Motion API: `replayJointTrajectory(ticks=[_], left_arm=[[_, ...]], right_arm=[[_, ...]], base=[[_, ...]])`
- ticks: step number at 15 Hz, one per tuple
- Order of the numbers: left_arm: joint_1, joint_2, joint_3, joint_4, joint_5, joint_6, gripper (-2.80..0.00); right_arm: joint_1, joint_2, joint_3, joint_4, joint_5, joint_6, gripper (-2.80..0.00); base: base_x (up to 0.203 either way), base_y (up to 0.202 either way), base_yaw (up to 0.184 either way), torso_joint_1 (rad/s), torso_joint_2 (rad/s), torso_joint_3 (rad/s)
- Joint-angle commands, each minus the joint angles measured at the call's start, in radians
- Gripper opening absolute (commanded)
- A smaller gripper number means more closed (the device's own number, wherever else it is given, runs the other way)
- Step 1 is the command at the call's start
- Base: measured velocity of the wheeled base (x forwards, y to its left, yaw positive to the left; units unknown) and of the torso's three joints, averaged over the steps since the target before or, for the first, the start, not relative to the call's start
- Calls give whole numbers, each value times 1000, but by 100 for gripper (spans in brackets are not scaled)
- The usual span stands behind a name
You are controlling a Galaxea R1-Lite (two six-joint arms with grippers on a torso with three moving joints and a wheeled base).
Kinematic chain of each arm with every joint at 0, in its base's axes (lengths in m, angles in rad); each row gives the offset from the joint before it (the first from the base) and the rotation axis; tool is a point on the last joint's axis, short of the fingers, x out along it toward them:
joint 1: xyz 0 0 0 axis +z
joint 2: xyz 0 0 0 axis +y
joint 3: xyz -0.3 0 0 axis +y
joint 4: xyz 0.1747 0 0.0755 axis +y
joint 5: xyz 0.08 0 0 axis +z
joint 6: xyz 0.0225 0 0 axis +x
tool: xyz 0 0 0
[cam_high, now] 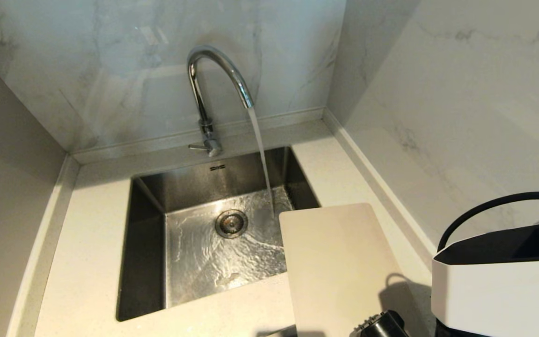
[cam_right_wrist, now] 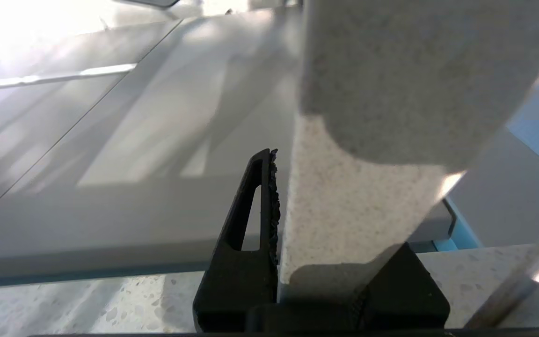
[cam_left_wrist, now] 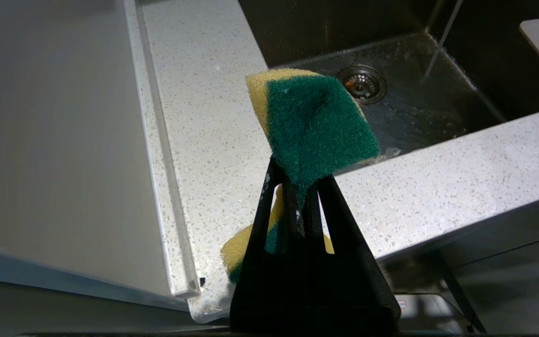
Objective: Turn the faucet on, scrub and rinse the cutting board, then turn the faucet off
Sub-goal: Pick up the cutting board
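Note:
Water runs from the chrome faucet [cam_high: 208, 93] in a thin stream [cam_high: 262, 154] into the steel sink [cam_high: 148, 234]; its small lever [cam_high: 199, 147] sticks out at the base. The cream-white cutting board [cam_high: 339, 262] lies at the sink's right side, its far end over the basin beside the stream. My right gripper [cam_right_wrist: 297, 187] is shut on the board's near end [cam_right_wrist: 367, 93]; one finger [cam_right_wrist: 260, 201] presses its face and the other is hidden behind it. My left gripper [cam_left_wrist: 297, 180] is shut on a green-and-yellow sponge [cam_left_wrist: 316, 121], held above the counter left of the sink [cam_left_wrist: 414, 107].
Marble walls enclose the speckled counter [cam_high: 87, 281] at the back and on the right. The drain strainer [cam_high: 231, 223] sits mid-basin in flowing water. My right arm's white-and-black body [cam_high: 498, 281] fills the lower right corner, with a black cable loop [cam_high: 484, 206] above it.

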Motion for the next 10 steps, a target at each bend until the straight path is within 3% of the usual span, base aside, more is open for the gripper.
replayJointTrajectory(ticks=[1, 6, 10], left_arm=[[1, 1, 0, 0, 0, 0, -280], [1, 1, 0, 0, 0, 0, -280], [1, 1, 0, 0, 0, 0, -280]], right_arm=[[3, -49, 19, -5, -2, -8, -280], [9, -207, 72, -1, -39, -23, -280], [8, -313, 70, -1, -68, -81, -280]], base=[[0, 0, 0, 0, 0, 0], [0, 0, 0, 0, 0, 0], [0, 0, 0, 0, 0, 0]])
